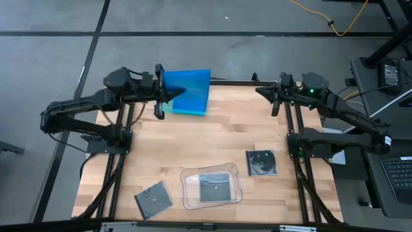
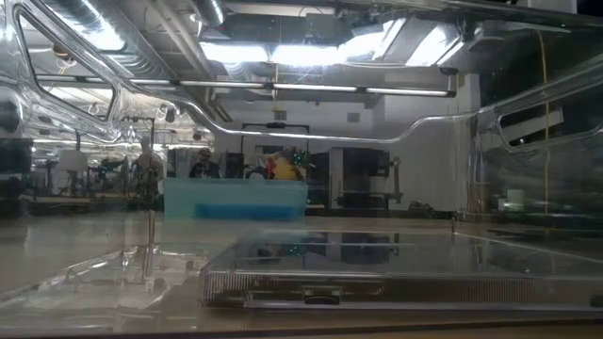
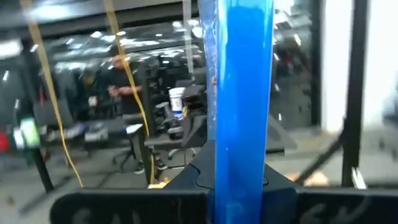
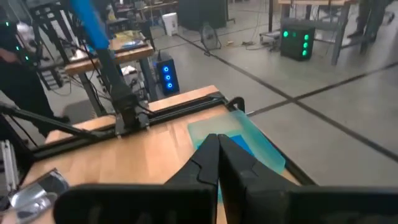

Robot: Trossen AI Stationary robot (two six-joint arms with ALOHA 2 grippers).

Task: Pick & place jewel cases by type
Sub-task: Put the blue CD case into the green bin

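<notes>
Clamping a blue jewel case, the left end effector hovers above the teal tray.

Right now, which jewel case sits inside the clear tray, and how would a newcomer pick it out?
Start at the wooden table and go to its near edge, where a clear rounded tray lies between two loose dark cases. The dark jewel case lies flat inside that tray. The left dark case and the right dark case rest on bare wood; only this one has tray walls around it.
</notes>
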